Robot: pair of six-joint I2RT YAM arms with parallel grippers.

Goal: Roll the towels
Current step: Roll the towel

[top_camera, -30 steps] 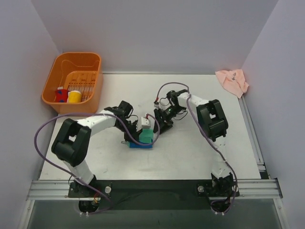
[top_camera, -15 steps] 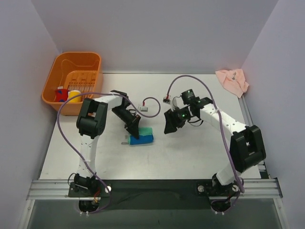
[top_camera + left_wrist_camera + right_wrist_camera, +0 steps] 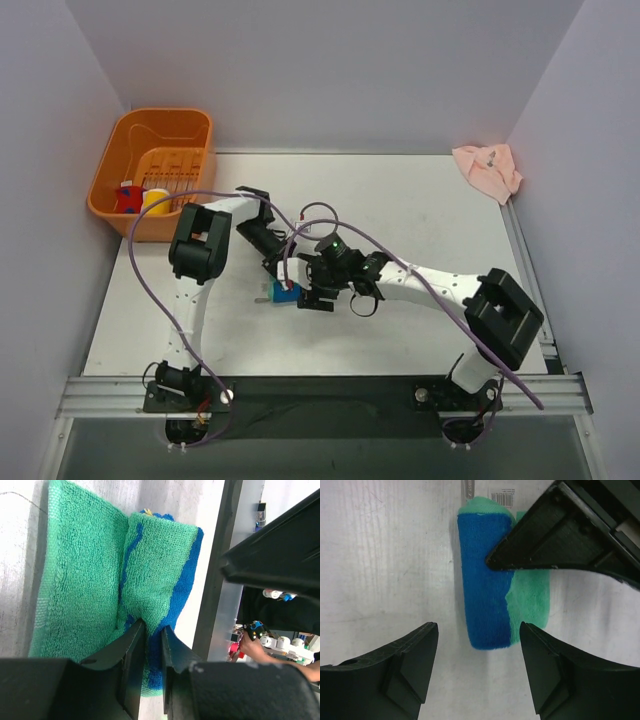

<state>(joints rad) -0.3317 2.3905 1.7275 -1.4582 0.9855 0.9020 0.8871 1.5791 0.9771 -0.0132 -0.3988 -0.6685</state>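
1. The counter (image 3: 420, 200) is a pale surface walled on three sides; both arms are bolted at its near edge.
2. The left arm (image 3: 195, 250) and right arm (image 3: 440, 285) both reach to the middle of the counter and meet over one towel. Their purple cables loop above that spot and the grippers hide much of it from the top view.
3. An orange basket (image 3: 162, 116) stands at the far left corner, right beside the left arm.
4. The pink towel (image 3: 487, 170) lies crumpled at the far right corner, against the wall, well apart from both grippers.
5. The green-and-blue towel (image 3: 485, 590) lies at mid-counter, rolled into a short bundle, blue layer outermost on one side, green showing beside it.
6. The right gripper (image 3: 479, 630) is released, jaws spread wide. The roll's end lies just ahead of its fingertips, centred on the gap, not touched.
7. The left gripper (image 3: 152, 627) sits on the towel from the opposite side, jaws a narrow slit apart with fabric showing in the slit. Whether it pinches the cloth cannot be told. One finger crosses over the roll in the right wrist view.
8. A red-and-blue item (image 3: 127, 198) and a yellow item (image 3: 155, 201) sit in the basket.
9. A white label (image 3: 501, 499) protrudes at the roll's far end.
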